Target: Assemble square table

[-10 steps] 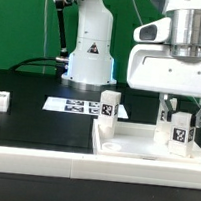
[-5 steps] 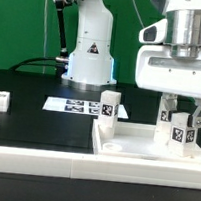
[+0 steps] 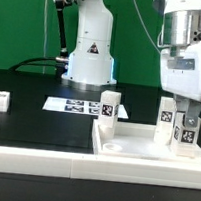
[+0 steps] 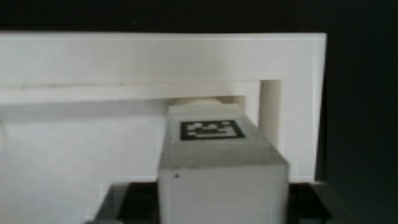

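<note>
My pincer [image 3: 183, 122] clasped a white leg [image 3: 182, 138], upright, on the square table slab [image 3: 134, 149] beneath it. A second leg [image 3: 110, 107] stood on that slab, well apart from my pincer.

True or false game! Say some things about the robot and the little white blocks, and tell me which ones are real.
1. The gripper is shut on a small white tagged block leg over the white plastic square slab. True.
2. The slab lies at the exterior view's left. False: it lies at the exterior view's right.
3. A lone white block leg sits on the black table at the exterior view's left. True.
4. The flat white marker board lies on top of the slab. False: it lies on the black table behind the slab.
5. A third white block leg lies tipped over on the slab. False: it stands upright there.
</note>
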